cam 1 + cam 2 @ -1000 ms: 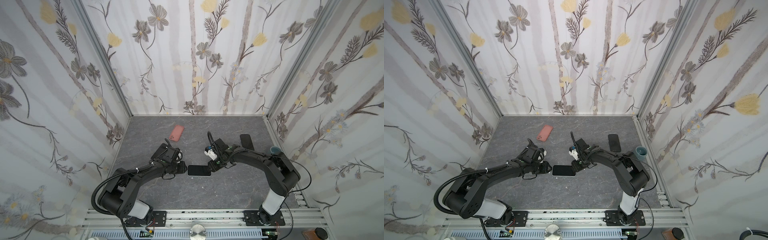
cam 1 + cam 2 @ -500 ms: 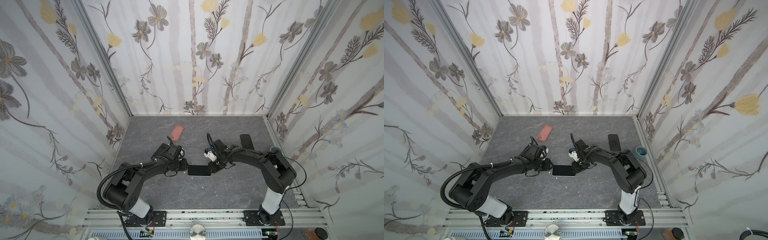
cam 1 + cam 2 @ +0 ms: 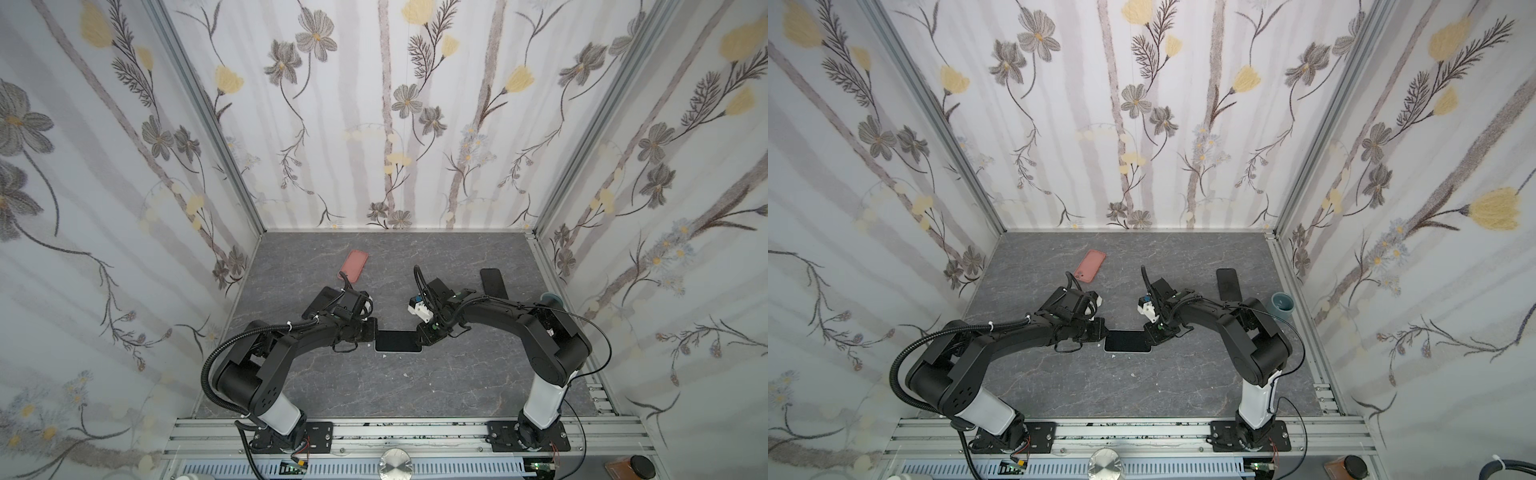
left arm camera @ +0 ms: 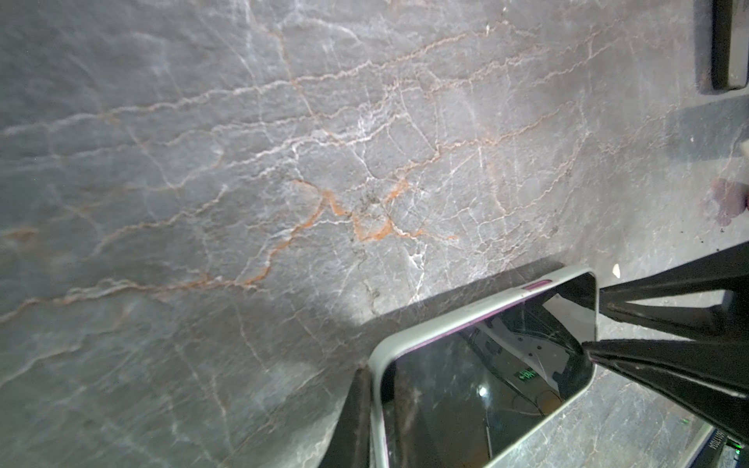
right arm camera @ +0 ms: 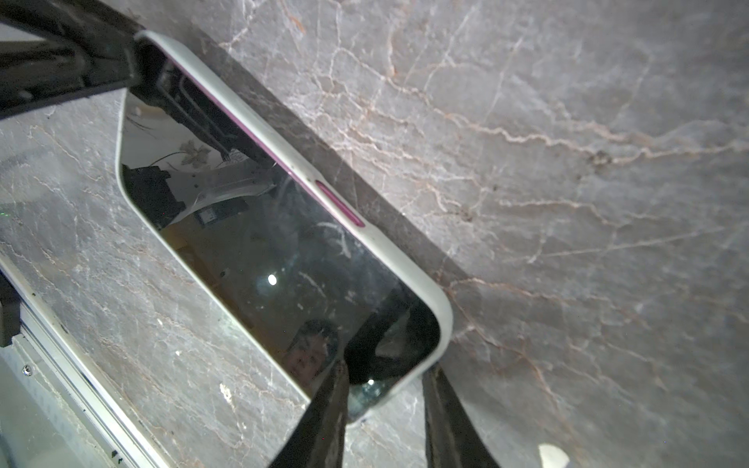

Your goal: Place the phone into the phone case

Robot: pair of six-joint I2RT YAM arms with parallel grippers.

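Two claws close in on one phone. In both top views the phone lies flat, screen up, about the middle of the tabletop, well clear of every edge. The left claw is at its left short end and the right claw at its right short end. Over the last second the left claw has drawn nearly shut at that end, with a fingertip against the phone. The right claw has narrowed, and the phone itself has not shifted. A pink case lies toward the back left corner, a black slab toward the back right, and a teal cup by the right edge. None of them is touched.

The left wrist view shows a pale phone case rimming the dark screen along the visible long side and round the corners in view, so the phone sits inside it. One finger of the left claw rests against the short end, and the right claw's fingers come in at the far end.

In the right wrist view the rim runs unbroken along the side with the purple button, level with the glass as far as shows. The right claw's fingers stand parted about a corner of the cased phone. Whether they nip it or only bracket it, I cannot tell.

My reading is that the insertion is done or nearly so. The closing-up from both ends looks like a squeeze to seat the last edge, and uneven pressure could skid the phone sideways.
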